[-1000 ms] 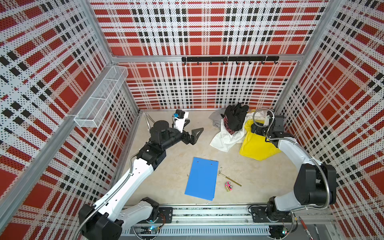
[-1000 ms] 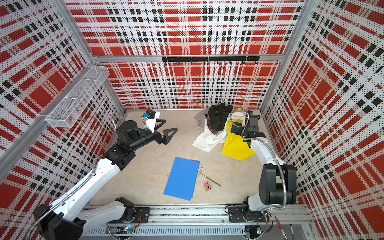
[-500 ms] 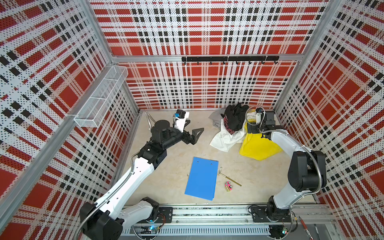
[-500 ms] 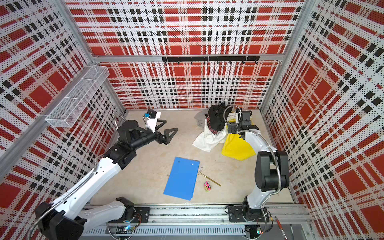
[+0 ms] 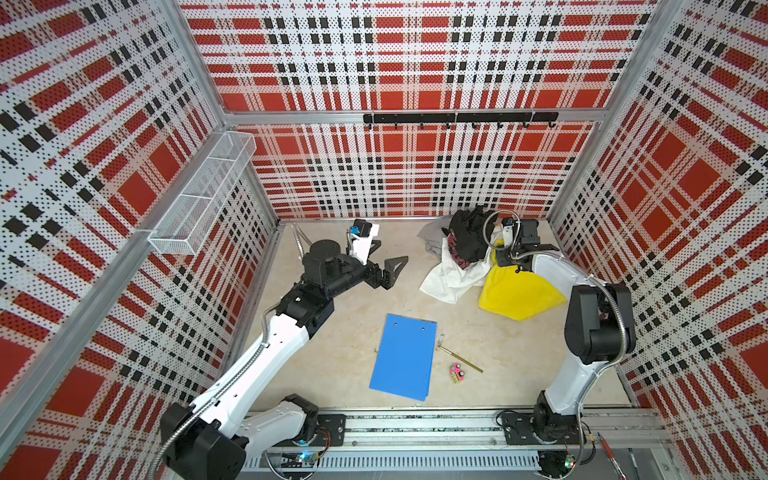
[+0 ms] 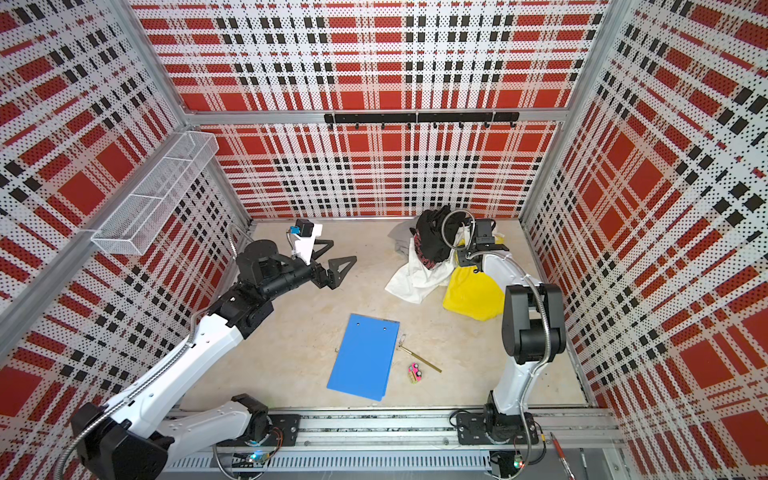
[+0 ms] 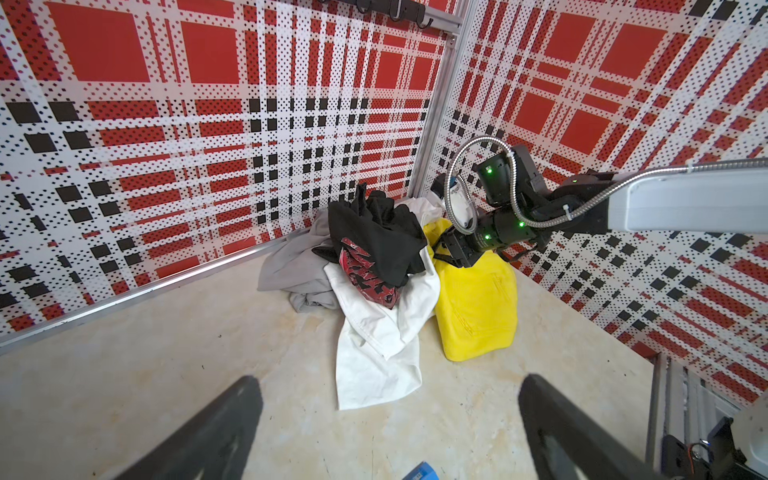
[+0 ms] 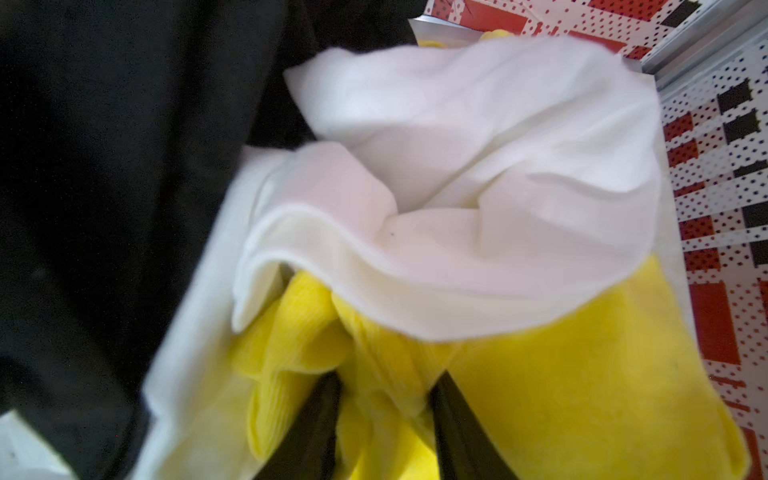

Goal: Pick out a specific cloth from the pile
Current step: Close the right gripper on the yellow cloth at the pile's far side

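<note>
**Tools.** Right tool (image 8: 386,378): in the right wrist view the jaws are seen drawn in narrow on a bunched fold of the cloth (image 5: 519,293), and a grasp is judged to be made. Left tool (image 7: 388,380): the jaws are spread wide, nothing is held, and it is positioned well apart from the pile (image 5: 455,266).

**Progress.** The cloth is found lying on the worktop (image 5: 353,332) at the right flank of the pile, near the right wall. Its upper edge is tucked beneath the white shirt (image 7: 374,345). Selection and gripping are judged done. The cloth is not yet lifted or drawn clear, so extraction from under the white fabric and separation from the pile are left.

**Writing.** None can be read. A red print (image 7: 365,278) is noted on a black garment (image 7: 374,237), but no letters are legible. No label is seen on the blue clipboard (image 5: 403,357)
</note>
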### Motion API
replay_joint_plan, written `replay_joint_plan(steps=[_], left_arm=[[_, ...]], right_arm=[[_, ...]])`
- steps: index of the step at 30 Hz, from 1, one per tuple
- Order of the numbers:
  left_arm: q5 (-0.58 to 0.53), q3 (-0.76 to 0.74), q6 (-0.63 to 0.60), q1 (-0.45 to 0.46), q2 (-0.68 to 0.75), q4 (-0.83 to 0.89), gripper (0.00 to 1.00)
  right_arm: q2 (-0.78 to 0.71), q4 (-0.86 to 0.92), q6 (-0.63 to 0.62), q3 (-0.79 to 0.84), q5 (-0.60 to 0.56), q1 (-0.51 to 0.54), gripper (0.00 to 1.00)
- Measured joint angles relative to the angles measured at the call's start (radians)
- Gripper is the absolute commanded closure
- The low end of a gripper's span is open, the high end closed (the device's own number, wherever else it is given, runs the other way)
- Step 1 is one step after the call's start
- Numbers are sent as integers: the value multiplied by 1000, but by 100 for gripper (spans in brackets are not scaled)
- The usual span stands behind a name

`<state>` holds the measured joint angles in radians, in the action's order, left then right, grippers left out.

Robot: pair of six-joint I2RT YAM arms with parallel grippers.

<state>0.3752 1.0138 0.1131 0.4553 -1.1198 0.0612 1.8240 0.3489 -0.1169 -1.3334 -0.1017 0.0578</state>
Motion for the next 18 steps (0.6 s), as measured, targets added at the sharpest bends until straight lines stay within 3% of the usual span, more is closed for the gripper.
replay_joint_plan(steps=[2,4,11,18], left_arm=[[2,0,0,0,0,0,1],[2,0,0,0,0,0,1],[3,0,3,0,0,0,1],[36,0,5,0,0,0,1]], right_arm=[[0,-8,6,0,-9,0,93],[-2,-16,15,2,-18,0,97],[-92,-69,60,93,-72,2,100],[-319,-114,150,232,-119,-2,100]])
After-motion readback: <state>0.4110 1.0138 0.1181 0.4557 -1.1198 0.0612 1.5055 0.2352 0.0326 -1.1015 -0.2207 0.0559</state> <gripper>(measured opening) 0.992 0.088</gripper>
